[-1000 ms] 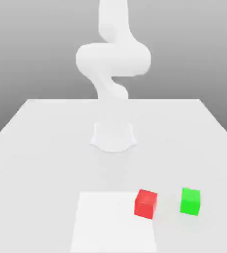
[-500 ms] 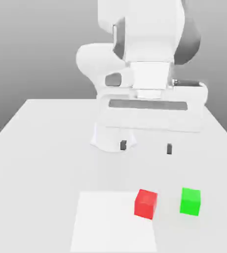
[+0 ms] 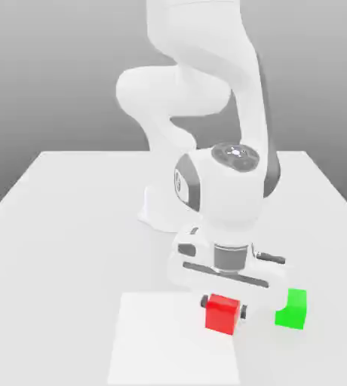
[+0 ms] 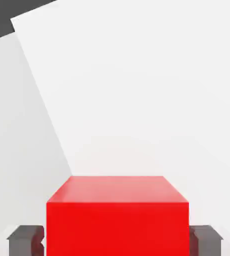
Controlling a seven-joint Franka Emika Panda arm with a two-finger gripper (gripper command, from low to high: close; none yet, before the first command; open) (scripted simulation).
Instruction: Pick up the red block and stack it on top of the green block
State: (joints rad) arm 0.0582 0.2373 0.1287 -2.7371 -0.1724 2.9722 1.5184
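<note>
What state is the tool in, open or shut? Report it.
Shut on the red block: the tool has a finger against each side of it.

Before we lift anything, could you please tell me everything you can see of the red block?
The red block is a plain, matte, evenly coloured cube. It sits flat and upright on the white table, at the edge of a brighter white square patch. The tool has it between its dark fingers, one on each side face. The green block stands apart, toward the exterior view's right.

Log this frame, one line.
phase: grasp | gripper: shut on red block | red block: on table | green block: untouched
</note>
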